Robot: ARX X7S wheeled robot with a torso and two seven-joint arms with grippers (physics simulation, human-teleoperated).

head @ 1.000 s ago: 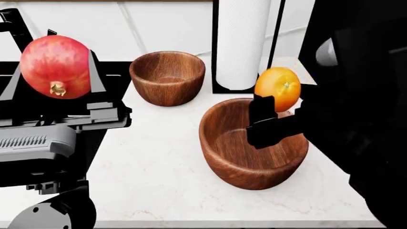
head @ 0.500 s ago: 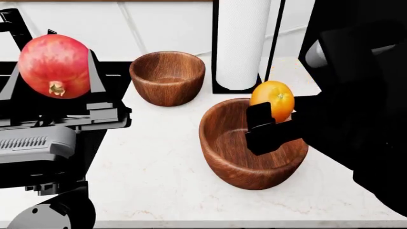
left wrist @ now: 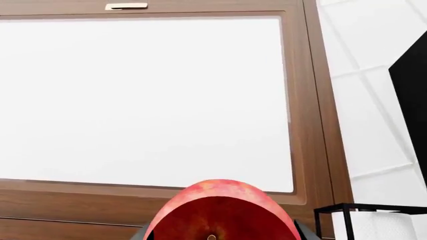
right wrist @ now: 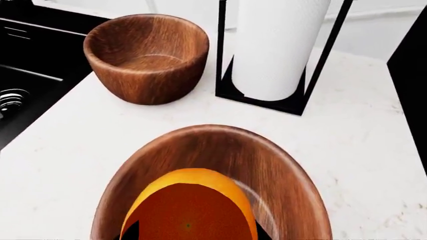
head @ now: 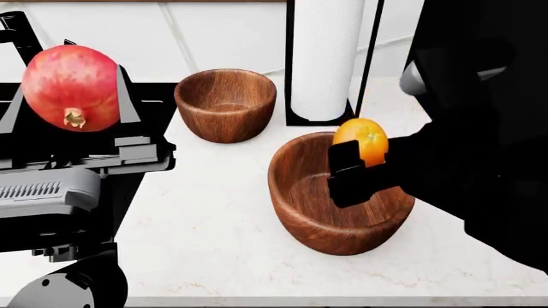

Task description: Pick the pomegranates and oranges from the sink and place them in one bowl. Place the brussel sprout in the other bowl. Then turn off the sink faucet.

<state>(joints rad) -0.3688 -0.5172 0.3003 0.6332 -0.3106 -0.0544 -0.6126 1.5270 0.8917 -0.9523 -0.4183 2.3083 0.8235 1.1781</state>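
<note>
Two fruits are held aloft, one in each end effector. The orange (head: pixel 362 141) sits clamped in the right end effector (head: pixel 364 163), directly over the larger bowl (head: pixel 299 199) at the near right of the white bench (head: pixel 205 237); in the right wrist view the orange (right wrist: pixel 190 205) fills the space just above that bowl's rim (right wrist: pixel 293 170). The pomegranate (head: pixel 70 78) is gripped by the left end effector (head: pixel 73 96), raised high at the far left, over the black sink (right wrist: pixel 27 55), well apart from both bowls. The smaller bowl (head: pixel 226 102) stands on the bench farther back, just left of a paper towel roll (head: pixel 327 58) in a black wire holder (right wrist: pixel 267 97). Behind the pomegranate (left wrist: pixel 223 212), the left wrist view shows a wood-framed window (left wrist: pixel 313 100). Both end effectors are closed firmly on their fruit.
</note>
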